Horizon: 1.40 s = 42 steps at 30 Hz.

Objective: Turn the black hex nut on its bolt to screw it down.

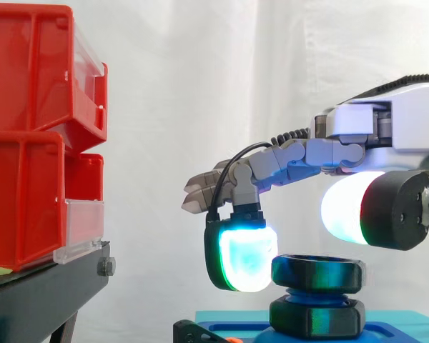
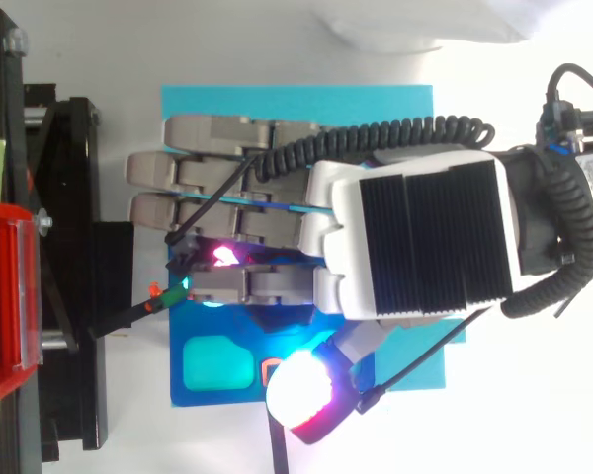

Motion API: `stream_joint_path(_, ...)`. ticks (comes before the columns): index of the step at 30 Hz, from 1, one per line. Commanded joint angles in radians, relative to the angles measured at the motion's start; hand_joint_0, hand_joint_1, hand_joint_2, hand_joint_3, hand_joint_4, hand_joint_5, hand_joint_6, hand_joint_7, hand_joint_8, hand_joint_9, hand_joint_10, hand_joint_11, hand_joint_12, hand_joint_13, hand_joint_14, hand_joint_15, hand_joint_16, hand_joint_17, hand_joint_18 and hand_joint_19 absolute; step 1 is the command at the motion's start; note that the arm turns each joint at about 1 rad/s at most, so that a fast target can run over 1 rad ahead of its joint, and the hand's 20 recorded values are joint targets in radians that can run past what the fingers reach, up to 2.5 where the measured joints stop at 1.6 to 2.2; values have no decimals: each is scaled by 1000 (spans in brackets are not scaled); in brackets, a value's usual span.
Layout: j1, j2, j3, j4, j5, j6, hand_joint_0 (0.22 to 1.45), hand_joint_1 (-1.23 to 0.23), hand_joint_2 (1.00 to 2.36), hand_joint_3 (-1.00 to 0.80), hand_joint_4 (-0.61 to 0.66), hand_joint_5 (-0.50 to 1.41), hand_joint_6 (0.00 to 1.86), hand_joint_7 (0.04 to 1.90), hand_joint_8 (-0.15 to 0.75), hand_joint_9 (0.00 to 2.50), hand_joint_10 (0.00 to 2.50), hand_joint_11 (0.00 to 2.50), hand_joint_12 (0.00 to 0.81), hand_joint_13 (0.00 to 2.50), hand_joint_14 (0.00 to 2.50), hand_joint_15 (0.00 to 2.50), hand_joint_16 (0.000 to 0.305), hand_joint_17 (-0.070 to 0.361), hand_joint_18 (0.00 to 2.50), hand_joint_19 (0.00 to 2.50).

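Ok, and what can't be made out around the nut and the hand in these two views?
1. Top view: the black hex nut and its bolt, both hidden under the hand.
2. Side view: whether the hand touches the nut; it overlaps the nut's left edge.
3. Side view: the blue base, cut off by the bottom edge.
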Motion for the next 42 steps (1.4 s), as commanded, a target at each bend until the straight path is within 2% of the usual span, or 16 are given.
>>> stream_joint_path(1,-16,0,0,0,-20,0,426,-96,1000,-500,208,-133,562,1330,241,300,0,0,332,182,0,0,56,126,0,0)
stream_joint_path(16,-62,0,0,0,-82,0,429,-63,1000,-500,207,-138,615,1267,248,347,0,0,329,202,0,0,56,126,6,0)
stream_joint_path(19,-62,0,1,6,-95,0,429,-65,1000,-500,213,-135,597,1282,251,356,0,0,328,204,0,0,56,126,8,0)
stream_joint_path(20,-62,0,1,9,-95,0,429,-72,1000,-500,214,-129,547,1352,250,359,0,0,329,206,0,0,56,126,9,0)
stream_joint_path(23,-51,0,1,27,-95,-2,426,-91,1000,-500,211,-122,502,1384,248,361,0,0,330,207,0,0,56,127,12,0)
stream_joint_path(29,-42,-1,1,110,-95,-5,427,-97,1000,-500,221,-141,503,1189,245,357,0,0,330,204,0,0,56,127,12,0)
stream_joint_path(34,-31,-12,1,138,-88,-9,427,-105,1000,-500,230,-142,503,1159,245,360,0,0,329,204,0,0,56,127,15,0)
stream_joint_path(42,-28,-35,9,208,-86,-11,426,-112,1000,-500,228,-142,503,1147,242,372,0,0,329,205,0,0,56,127,13,0)
